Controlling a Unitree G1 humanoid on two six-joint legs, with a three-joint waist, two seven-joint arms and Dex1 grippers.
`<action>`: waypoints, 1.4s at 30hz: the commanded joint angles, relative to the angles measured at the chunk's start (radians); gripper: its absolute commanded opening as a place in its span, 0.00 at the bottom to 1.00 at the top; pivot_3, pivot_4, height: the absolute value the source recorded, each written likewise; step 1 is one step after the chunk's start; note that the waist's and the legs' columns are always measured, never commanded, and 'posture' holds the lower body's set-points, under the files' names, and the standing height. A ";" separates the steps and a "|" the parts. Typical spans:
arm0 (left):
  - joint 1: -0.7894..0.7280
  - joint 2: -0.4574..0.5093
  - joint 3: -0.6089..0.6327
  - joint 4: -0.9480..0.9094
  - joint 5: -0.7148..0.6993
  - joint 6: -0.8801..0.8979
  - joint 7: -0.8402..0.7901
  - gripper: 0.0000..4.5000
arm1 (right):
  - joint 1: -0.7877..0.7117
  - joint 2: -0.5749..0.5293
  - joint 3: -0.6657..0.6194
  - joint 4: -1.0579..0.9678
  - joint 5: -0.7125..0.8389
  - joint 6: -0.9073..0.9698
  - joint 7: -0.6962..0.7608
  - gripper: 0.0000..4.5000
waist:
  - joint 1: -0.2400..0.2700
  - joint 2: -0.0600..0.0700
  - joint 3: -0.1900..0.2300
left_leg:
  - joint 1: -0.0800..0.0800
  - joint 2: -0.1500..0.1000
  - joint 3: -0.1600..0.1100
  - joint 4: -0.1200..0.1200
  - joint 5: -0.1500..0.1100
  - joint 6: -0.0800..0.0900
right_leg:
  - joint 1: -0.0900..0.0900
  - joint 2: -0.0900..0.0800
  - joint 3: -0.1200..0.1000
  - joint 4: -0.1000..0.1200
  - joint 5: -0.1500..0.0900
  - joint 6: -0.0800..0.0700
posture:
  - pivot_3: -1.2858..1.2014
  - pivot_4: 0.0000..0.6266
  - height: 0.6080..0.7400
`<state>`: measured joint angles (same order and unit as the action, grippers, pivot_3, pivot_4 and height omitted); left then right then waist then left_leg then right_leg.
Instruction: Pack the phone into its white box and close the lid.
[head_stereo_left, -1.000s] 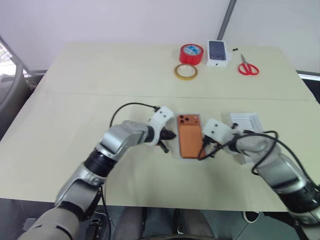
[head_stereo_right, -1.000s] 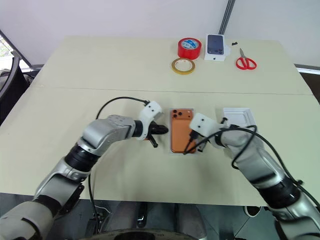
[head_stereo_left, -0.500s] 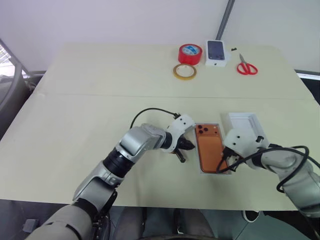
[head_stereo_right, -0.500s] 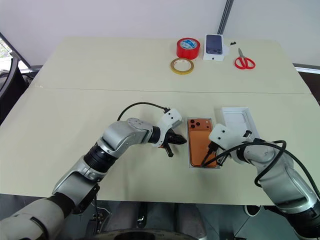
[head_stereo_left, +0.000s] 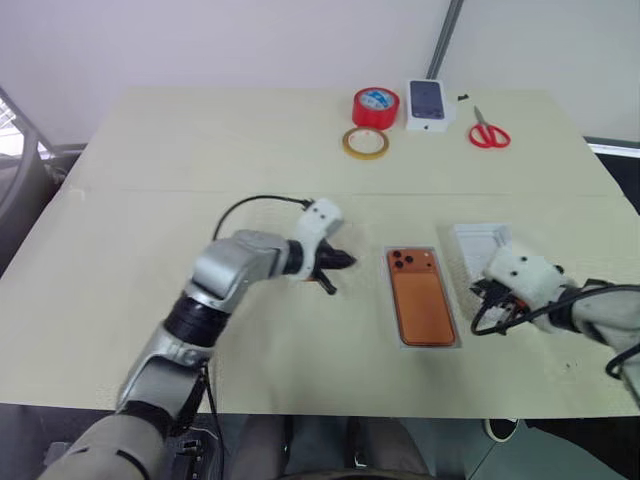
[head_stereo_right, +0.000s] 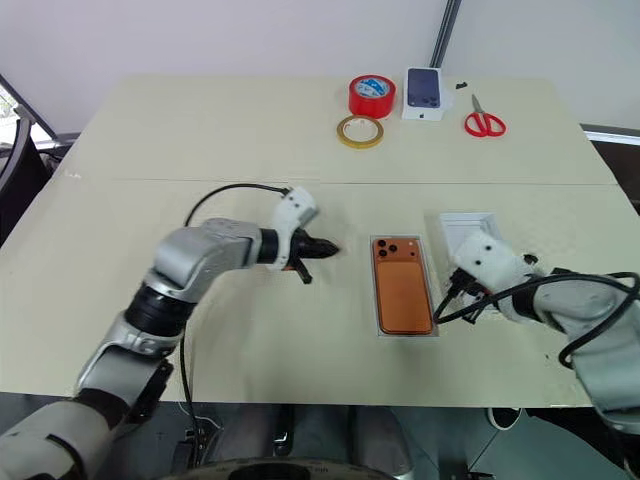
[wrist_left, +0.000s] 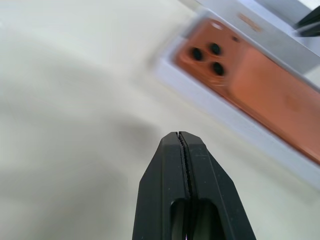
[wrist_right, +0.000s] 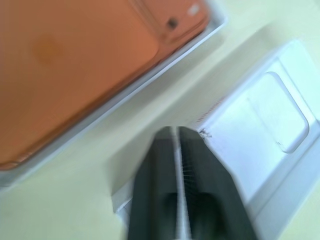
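Tabletop (head_stereo_left: 200, 150): phone (head_stereo_left: 421, 300) lies in its box (head_stereo_left: 428, 344) (packing isn't done). Left gripper (head_stereo_left: 345, 262) is pressed together, and the right gripper's state is unclear. Next it must grasp the lid (head_stereo_left: 480, 245) at the phone's three o'clock.

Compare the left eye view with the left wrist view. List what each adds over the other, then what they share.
Left eye view adds: the red tape roll, the yellowish tape ring, the small printed box and the scissors at the table's far edge, plus the right gripper over a white piece with an oval recess.

Left wrist view adds: a close look at the left gripper, jaws shut and empty.

Shared: the phone lying lenses-up in the white box, with the left gripper beside it, apart from it.
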<state>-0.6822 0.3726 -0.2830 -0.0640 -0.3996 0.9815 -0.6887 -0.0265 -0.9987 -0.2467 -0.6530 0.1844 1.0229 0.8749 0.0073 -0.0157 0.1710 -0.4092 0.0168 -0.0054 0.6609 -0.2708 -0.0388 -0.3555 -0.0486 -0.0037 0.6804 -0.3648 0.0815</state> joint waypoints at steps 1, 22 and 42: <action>0.074 0.055 0.018 -0.095 0.010 -0.184 -0.095 0.00 | -0.119 0.036 -0.037 -0.007 0.065 0.247 -0.068 0.53 | 0.000 0.000 0.000 | 0.000 0.000 0.000 0.000 0.000 0.000 | 0.000 0.000 0.000 0.000 0.000 0.000 | 0.52 0.24 1.00; 0.283 0.226 -0.018 -0.216 0.057 -0.541 -0.381 0.00 | -0.436 0.256 0.104 0.315 0.087 0.567 -0.391 0.51 | -0.002 0.003 0.000 | -0.001 0.000 0.001 0.000 -0.003 0.005 | -0.001 -0.001 0.000 0.001 0.000 0.000 | 0.52 0.24 1.00; 0.295 0.211 0.147 -0.092 0.040 -0.544 -0.285 0.00 | -0.558 0.225 -0.122 0.433 1.596 0.348 -1.010 0.01 | -0.016 0.004 0.001 | -0.001 0.001 0.001 0.000 -0.003 0.005 | -0.001 -0.001 0.000 0.001 0.000 0.000 | 0.52 0.24 1.00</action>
<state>-0.3703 0.5849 -0.1693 -0.1567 -0.3539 0.4615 -0.9792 -0.6112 -0.7285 -0.4151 -0.2174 1.4432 1.4990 0.0485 -0.0089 -0.0121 0.1721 -0.4106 0.0178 -0.0044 0.6614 -0.2744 -0.0324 -0.3565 -0.0495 -0.0043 0.6811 -0.3648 0.0813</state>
